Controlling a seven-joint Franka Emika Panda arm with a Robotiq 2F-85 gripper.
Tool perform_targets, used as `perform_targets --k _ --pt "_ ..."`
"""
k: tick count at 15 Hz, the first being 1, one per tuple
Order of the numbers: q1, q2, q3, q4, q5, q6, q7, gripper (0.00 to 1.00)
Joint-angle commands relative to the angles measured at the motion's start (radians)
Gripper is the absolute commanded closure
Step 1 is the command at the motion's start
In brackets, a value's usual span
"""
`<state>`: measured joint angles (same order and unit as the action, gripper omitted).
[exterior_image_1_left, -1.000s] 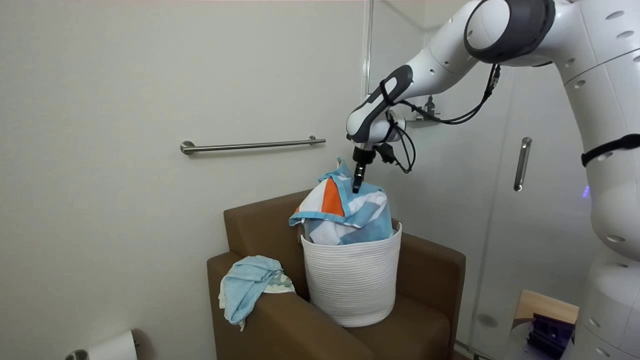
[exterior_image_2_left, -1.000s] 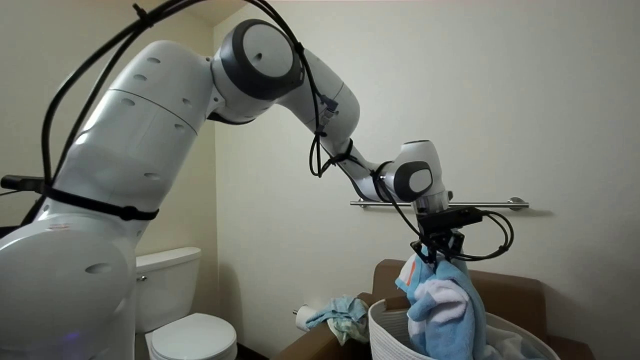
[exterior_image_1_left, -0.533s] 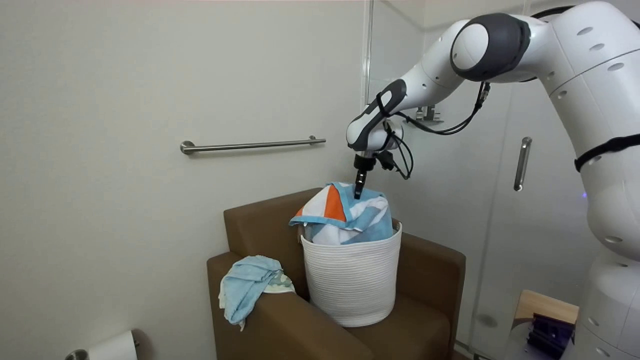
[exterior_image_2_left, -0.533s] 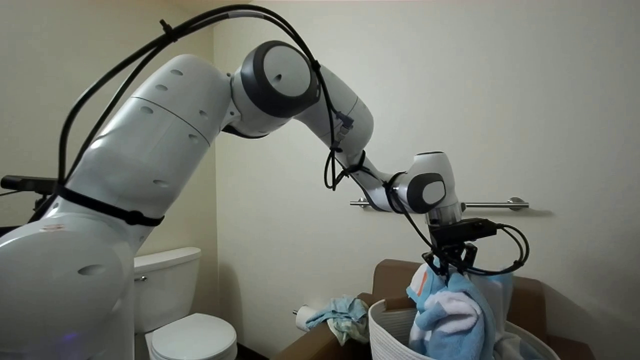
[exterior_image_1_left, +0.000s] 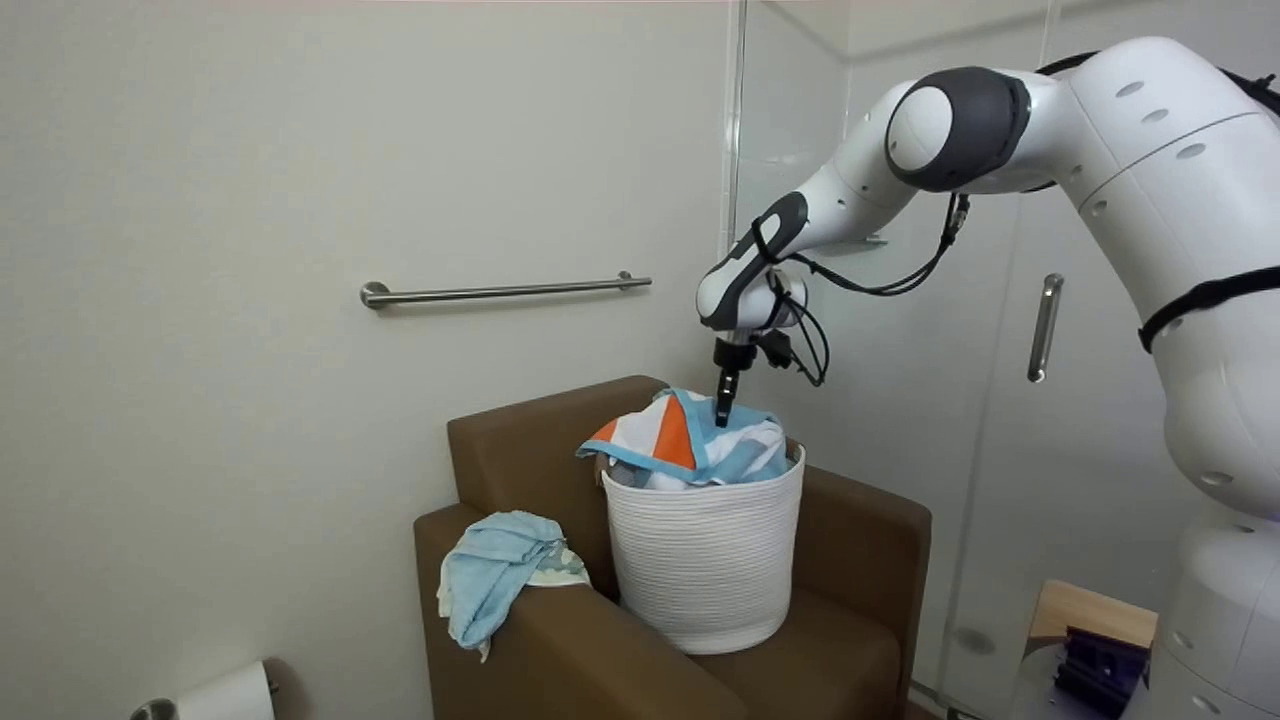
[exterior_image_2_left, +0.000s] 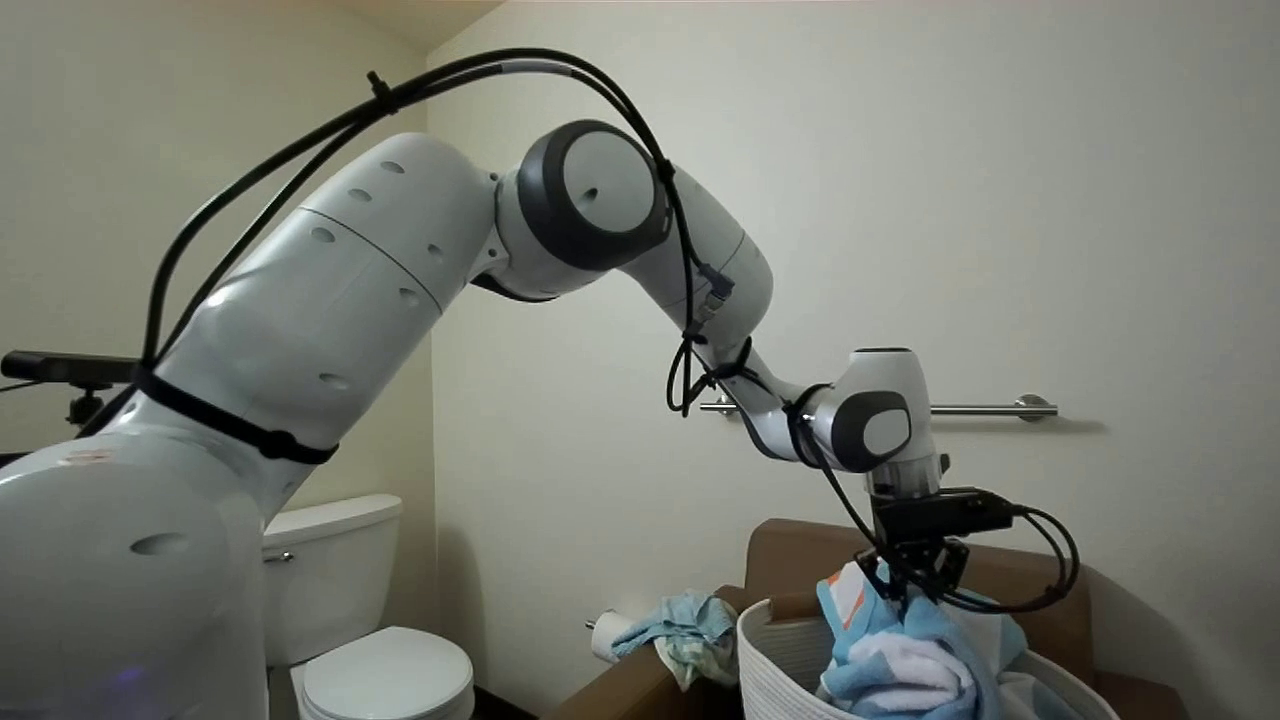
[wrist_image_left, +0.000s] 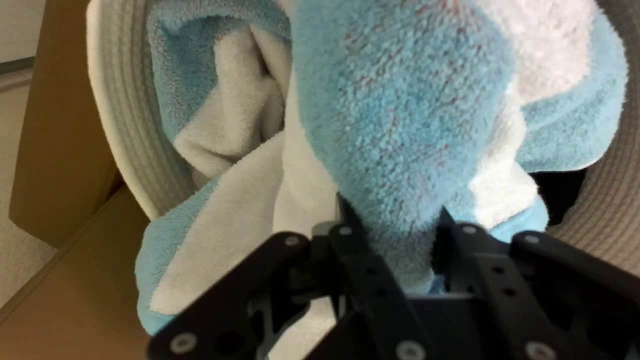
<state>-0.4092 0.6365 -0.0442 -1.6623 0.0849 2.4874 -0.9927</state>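
Cloth (exterior_image_1_left: 505, 570) in light blue lies over the rear end of the armchair armrest (exterior_image_1_left: 590, 640). To its right, the orange-striped terry towel (exterior_image_1_left: 690, 445) has just sunk lower into the rope basket (exterior_image_1_left: 703, 570), so less seems left above the rim; the gripper (wrist_image_left: 392, 220), partly closed, pinches its fold. No writing is readable.

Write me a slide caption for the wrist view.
The claw grips a blue-and-white towel at the mouth of a basket.

In an exterior view my forearm (exterior_image_1_left: 852, 190) slopes toward eight o'clock, my clamped gripper (exterior_image_1_left: 722, 420) pointing to six.
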Motion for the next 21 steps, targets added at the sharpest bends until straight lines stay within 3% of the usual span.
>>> perform_targets --k 1,13,21 --pt "-0.037 0.079 0.029 0.065 0.021 -0.041 -0.018 0.92" --pt "-0.058 0.327 0.028 0.294 0.002 -0.12 0.012 0.92" --pt "-0.069 0.376 0.034 0.363 0.004 -0.144 0.002 0.92"
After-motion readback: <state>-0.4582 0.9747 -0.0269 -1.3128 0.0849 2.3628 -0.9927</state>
